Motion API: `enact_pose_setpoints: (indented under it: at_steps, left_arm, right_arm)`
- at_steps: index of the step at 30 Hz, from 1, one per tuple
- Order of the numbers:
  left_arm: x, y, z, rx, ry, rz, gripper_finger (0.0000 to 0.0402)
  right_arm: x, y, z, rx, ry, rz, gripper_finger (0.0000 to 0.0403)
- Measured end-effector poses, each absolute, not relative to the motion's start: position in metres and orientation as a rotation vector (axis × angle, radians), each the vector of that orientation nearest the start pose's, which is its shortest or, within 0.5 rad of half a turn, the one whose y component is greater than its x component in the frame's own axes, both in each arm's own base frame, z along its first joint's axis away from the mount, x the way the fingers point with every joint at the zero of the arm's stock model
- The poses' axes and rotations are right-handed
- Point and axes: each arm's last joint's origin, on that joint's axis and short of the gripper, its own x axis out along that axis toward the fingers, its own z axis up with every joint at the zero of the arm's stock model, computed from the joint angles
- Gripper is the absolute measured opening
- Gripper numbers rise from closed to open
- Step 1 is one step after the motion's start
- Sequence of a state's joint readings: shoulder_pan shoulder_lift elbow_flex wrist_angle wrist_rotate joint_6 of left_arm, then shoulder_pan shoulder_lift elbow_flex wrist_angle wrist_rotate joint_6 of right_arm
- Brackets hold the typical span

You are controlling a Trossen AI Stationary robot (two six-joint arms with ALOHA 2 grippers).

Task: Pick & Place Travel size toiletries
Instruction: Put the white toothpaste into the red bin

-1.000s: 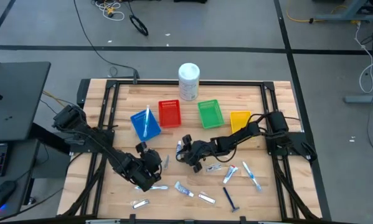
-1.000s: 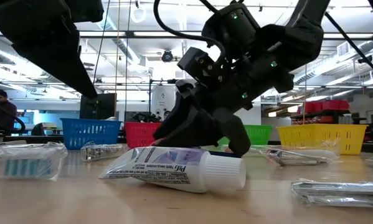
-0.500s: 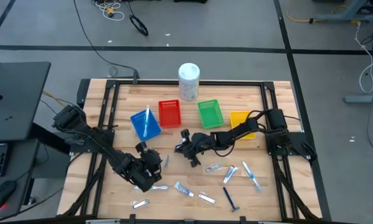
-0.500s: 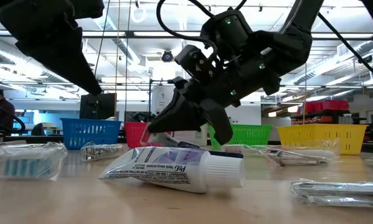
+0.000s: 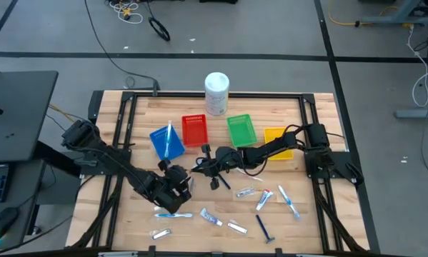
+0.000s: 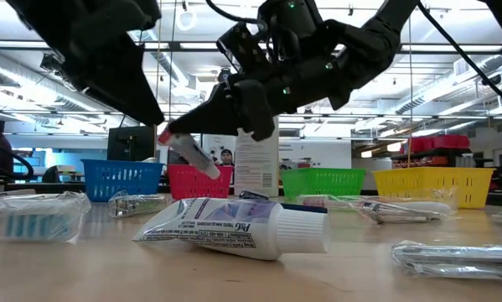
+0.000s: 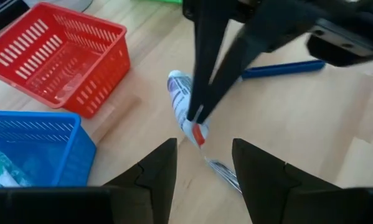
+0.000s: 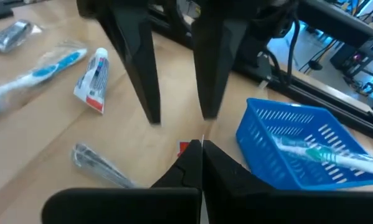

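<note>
Worktop: pale wooden planks in a black frame.
Change: right fingers, down at a worktop tube a second ago, are now raised nearer the red basket.
Right fingers: clamped on a small white, red-tailed toothpaste tube, tilted, hanging clear.
Left fingers: parted, empty, tube just beyond their tips.
Baskets: slotted plastic.

4 baskets, 1 white tub, 2 arms.
</note>
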State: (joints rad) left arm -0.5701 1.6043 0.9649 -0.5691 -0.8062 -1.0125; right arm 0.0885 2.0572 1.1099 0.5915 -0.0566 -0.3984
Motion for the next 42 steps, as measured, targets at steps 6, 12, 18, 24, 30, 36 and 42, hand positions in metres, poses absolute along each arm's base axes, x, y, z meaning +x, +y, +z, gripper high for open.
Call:
enact_pose_setpoints:
  at_steps: [6,12,18,24,30,36,42]
  left_arm:
    - [0.262,-0.132,0.186,-0.184,0.744,0.614,0.0173]
    - [0.262,-0.132,0.186,-0.178,0.759,0.603,0.0162]
    - [0.262,-0.132,0.186,-0.128,0.759,0.591,0.0147]
    - [0.265,-0.133,0.187,-0.102,0.750,0.566,0.0135]
    - [0.266,-0.134,0.188,-0.120,0.750,0.548,0.0133]
    - [0.269,-0.136,0.190,-0.066,0.727,0.519,0.0124]
    - [0.272,-0.134,0.190,-0.050,0.731,0.500,0.0077]
  right_arm:
    - [0.423,0.042,0.139,-0.385,0.330,0.215,0.0001]
    - [0.420,0.049,0.157,-0.388,0.295,0.226,0.0001]
    - [0.416,0.049,0.166,-0.388,0.310,0.230,0.0000]
    - [0.416,0.050,0.163,-0.388,0.334,0.236,0.0000]
    - [0.415,0.052,0.163,-0.389,0.333,0.241,0.0000]
    - [0.415,0.052,0.163,-0.389,0.340,0.244,0.0000]
    - [0.415,0.052,0.162,-0.389,0.341,0.243,0.0000]
